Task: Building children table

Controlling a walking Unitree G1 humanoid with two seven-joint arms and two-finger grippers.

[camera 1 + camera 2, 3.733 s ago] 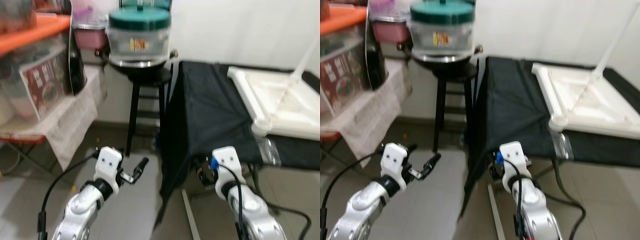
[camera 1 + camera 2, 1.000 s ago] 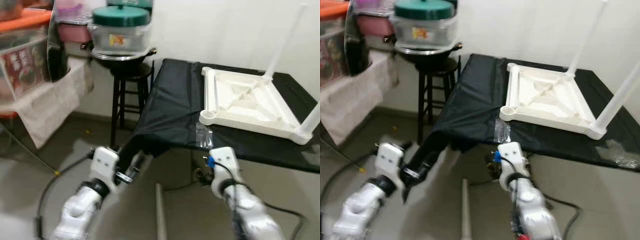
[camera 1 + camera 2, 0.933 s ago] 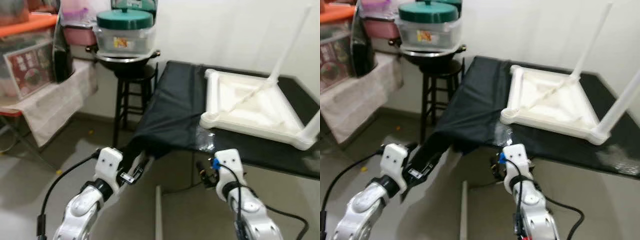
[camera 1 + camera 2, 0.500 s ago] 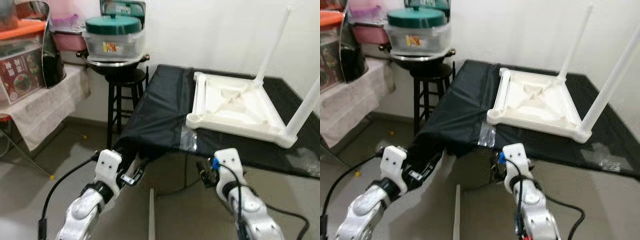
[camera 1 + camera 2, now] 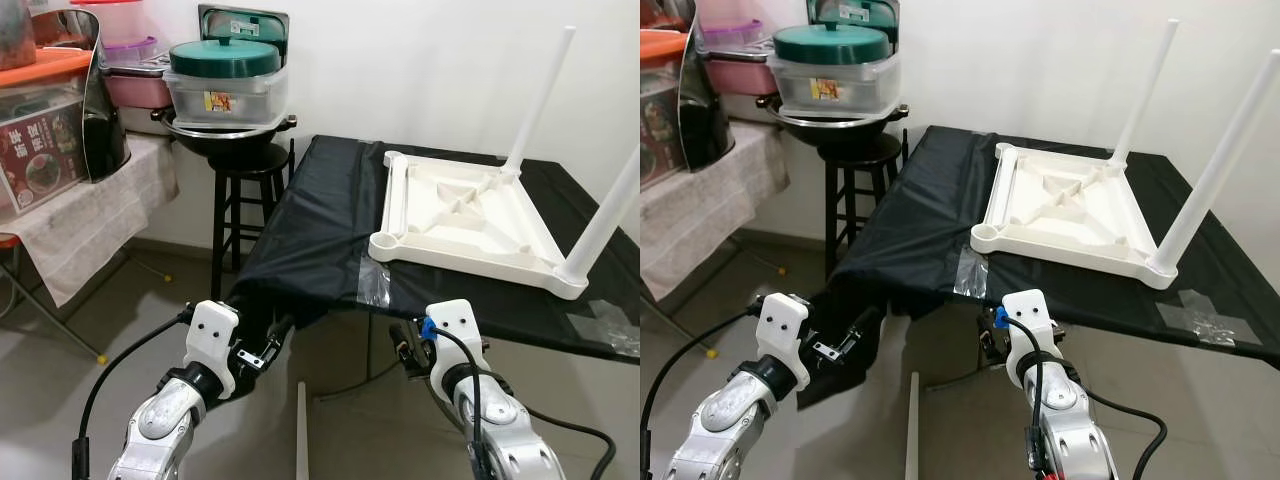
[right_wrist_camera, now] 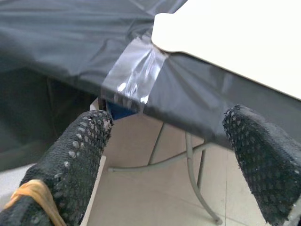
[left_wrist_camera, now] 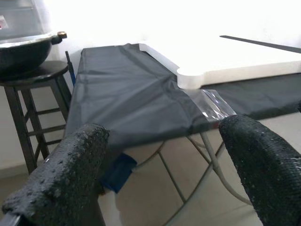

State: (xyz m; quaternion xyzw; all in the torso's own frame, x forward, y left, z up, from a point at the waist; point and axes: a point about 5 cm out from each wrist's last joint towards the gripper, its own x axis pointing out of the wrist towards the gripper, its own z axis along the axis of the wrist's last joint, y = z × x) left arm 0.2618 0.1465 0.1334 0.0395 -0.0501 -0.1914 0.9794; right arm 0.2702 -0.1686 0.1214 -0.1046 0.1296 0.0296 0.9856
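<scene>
In the eye views, the robot is standing before the counter (image 5: 330, 230), and the upside-down white table (image 5: 470, 220) is lying up ahead of both grippers, so I think it is getting ready to reach. In the wrist views, the left gripper (image 7: 160, 174) and right gripper (image 6: 169, 155) are both hanging released and holding nothing, with the table's corner lying just beyond them.
</scene>
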